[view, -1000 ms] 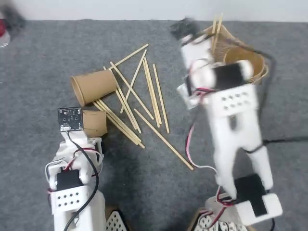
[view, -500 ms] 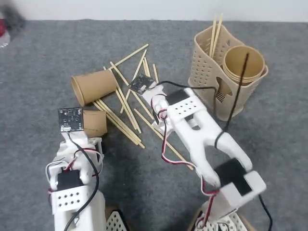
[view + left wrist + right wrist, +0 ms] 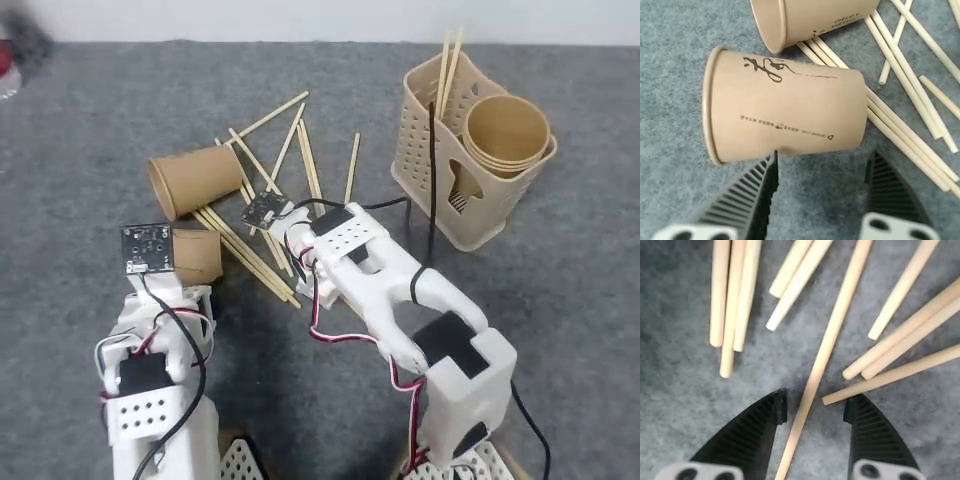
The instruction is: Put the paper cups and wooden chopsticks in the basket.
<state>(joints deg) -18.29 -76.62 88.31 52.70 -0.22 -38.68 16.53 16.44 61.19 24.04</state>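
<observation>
The grey tabletop (image 3: 90, 120) lies under both my arms. At its far right the basket (image 3: 425, 175) stands upright. A stack of paper cups (image 3: 508, 130) sits mouth-up in its right part, and two upright chopsticks (image 3: 447, 60) stand in the part just to the left of them.

On the left side of the tabletop, one paper cup (image 3: 195, 180) lies on its side with its mouth to the left. A second paper cup (image 3: 200, 256) lies on its side just nearer to me, close beside the first.

My left end effector (image 3: 823, 157) sits on the near side of that second paper cup with its fingers spread wide and nothing between them. One fingertip is right at the cup's wall, but I cannot tell whether it touches.

My right end effector (image 3: 816, 396) is low over the middle of the tabletop, among the sticks. Its fingers are spread too, and it grips nothing. A single chopstick (image 3: 829, 340) runs lengthwise through the gap between them, lying flat on the tabletop.

The loose chopsticks (image 3: 300, 160) are scattered and crossing each other between the lying cups and the basket. A few of them run along the base of the second paper cup, touching it.
</observation>
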